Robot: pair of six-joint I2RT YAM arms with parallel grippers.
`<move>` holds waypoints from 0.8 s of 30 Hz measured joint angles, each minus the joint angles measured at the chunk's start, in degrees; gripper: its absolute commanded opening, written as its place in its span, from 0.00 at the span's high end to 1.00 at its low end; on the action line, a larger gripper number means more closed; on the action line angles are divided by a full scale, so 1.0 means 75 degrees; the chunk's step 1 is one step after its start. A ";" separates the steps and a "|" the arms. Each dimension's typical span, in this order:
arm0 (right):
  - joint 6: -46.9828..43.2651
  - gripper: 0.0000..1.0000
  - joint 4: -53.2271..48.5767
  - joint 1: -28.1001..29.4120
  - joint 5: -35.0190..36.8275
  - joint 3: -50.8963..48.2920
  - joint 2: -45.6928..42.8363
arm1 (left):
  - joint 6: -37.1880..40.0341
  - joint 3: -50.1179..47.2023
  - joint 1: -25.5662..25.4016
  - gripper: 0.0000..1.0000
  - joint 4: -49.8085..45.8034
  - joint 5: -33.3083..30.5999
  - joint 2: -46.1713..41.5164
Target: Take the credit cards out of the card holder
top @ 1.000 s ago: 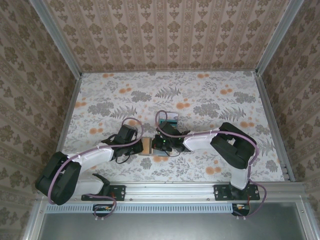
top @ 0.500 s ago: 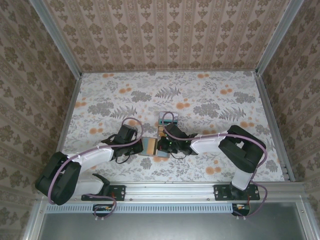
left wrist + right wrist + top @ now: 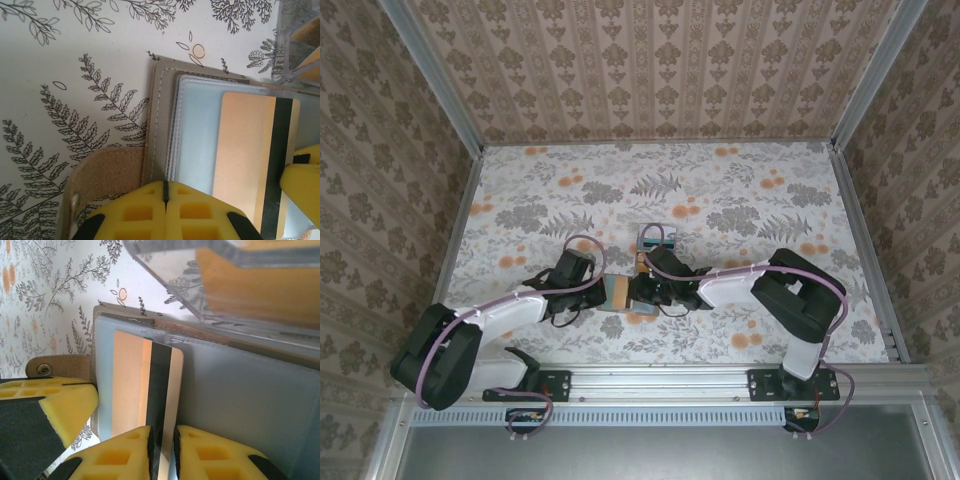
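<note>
While L gripper [image 3: 165, 196], clenched, pins card holder [image 3: 160, 125], gold card [image 3: 245, 160] long axis parallels holder seam; R gripper [image 3: 162, 441] slightly parted; clear box [image 3: 170, 275] adjacent.

Worktop [image 3: 740, 200] is white with grey ferns and orange blossoms, walls [image 3: 650, 70] are beige damask stripes. Card holder [image 3: 160, 125] is taupe with pale blue-grey pockets, and the card [image 3: 245, 145] is gold-tan with a black stripe.

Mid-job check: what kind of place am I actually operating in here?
Most likely a staged robot test cell, not a real room: wallpapered walls box in the table on three sides, an aluminium frame edges them, and a floral cover dresses the tabletop.
</note>
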 measured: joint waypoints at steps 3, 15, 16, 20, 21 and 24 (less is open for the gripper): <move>-0.0003 0.84 0.0017 0.0003 -0.0047 0.0105 0.0090 | 0.0000 0.0000 0.0000 1.00 0.0003 0.0003 0.0000; 0.0006 1.00 0.0131 -0.0052 -0.0041 -0.0070 -0.0070 | 0.0003 0.0000 0.0000 1.00 0.0000 0.0000 0.0000; 0.0003 1.00 0.0131 -0.0073 -0.0041 -0.0143 -0.0152 | 0.0003 0.0000 0.0000 1.00 0.0000 0.0000 0.0000; 0.0000 1.00 0.0119 -0.0204 -0.0038 -0.0469 -0.0493 | 0.0003 0.0000 0.0000 1.00 0.0000 0.0000 0.0000; -0.0003 1.00 0.0114 -0.0242 -0.0038 -0.0562 -0.0592 | 0.0003 0.0000 0.0000 1.00 0.0000 0.0000 0.0000; 0.0000 1.00 0.0076 -0.0315 -0.0032 -0.0775 -0.0839 | 0.0003 0.0000 0.0000 1.00 -0.0003 0.0000 0.0000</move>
